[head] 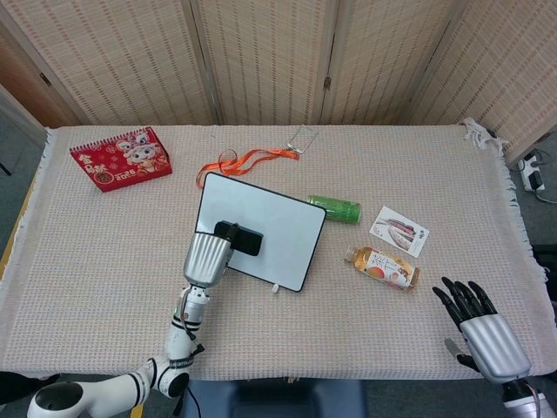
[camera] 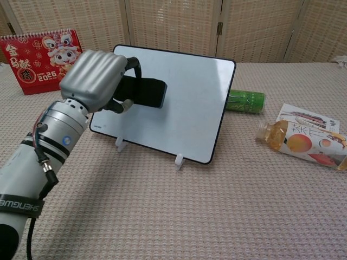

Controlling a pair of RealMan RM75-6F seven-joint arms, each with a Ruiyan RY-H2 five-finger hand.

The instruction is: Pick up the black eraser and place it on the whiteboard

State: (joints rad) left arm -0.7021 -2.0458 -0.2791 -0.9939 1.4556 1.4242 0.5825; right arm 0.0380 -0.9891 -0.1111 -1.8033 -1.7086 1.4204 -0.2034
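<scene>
Now the carry is nearly over and the placing step is in hand: the left hand (camera: 100, 81) grips the black eraser (camera: 145, 92) by its near end and holds it in front of the whiteboard (camera: 184, 108), over the board's left half. Whether the eraser already touches the white face cannot be told from either view. The board leans back on two small white feet, so the next move, as I judge it, calls for pressing the eraser flat against the slanted face and then loosening the fingers gently; a hard push could tip the board backward or slide it, and if the eraser does not cling it may slip down toward the lower edge.

The eraser is a dark, flat oblong with rounded corners, matte, held roughly level and sticking out to the right of the hand.

The right hand (head: 480, 326) is held up above the table's front edge, well apart from the board, fingers spread and holding nothing.
</scene>
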